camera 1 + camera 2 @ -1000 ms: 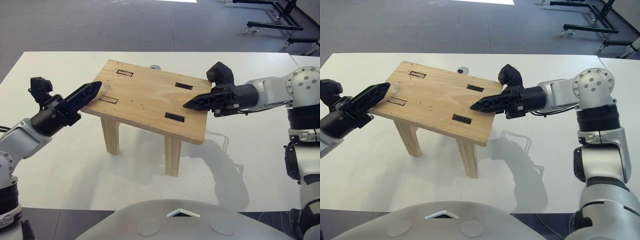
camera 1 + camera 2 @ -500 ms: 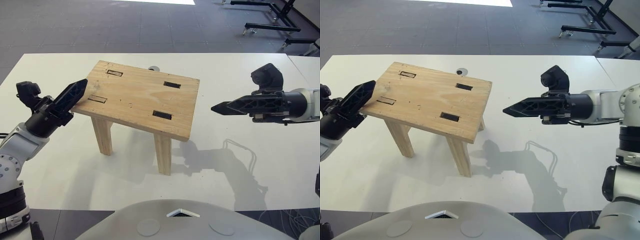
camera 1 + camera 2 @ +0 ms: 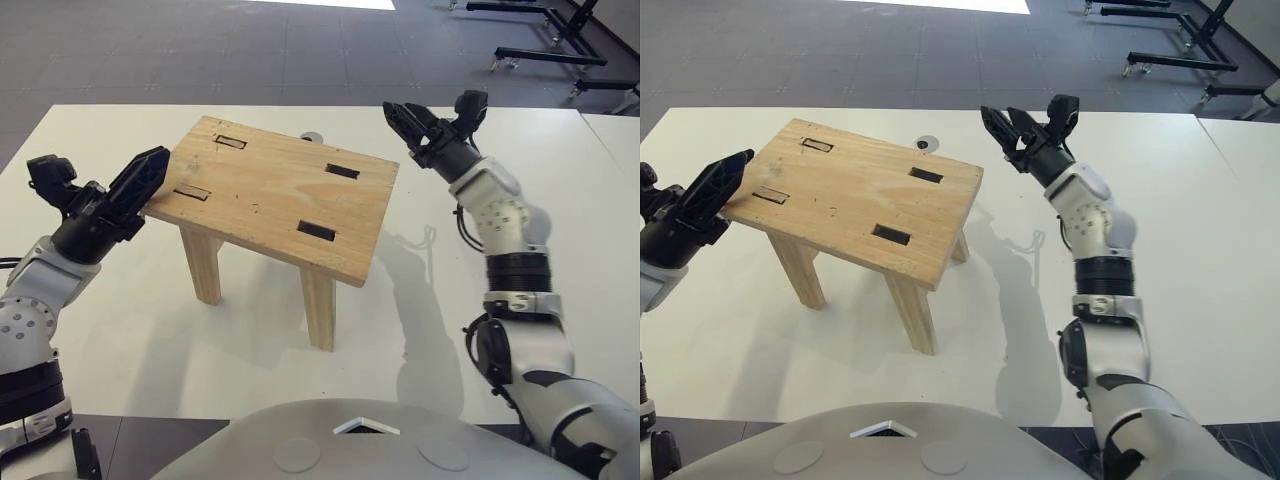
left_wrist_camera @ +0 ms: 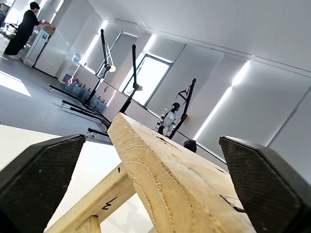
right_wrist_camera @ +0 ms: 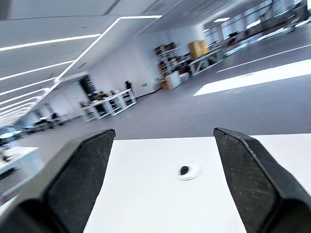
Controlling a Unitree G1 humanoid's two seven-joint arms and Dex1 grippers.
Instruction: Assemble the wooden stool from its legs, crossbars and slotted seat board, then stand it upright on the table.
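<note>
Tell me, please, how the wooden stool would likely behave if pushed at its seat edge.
Probably stiff and fairly heavy: the wooden stool has a thick seat board on solid legs. Pushed that high, it may tip rather than slide.

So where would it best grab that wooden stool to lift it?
Probably the seat board, at its short overhanging ends, coming in level from either side. The flat slab fits between open fingers, as the left hand at its end shows; the legs sit tucked underneath.
</note>
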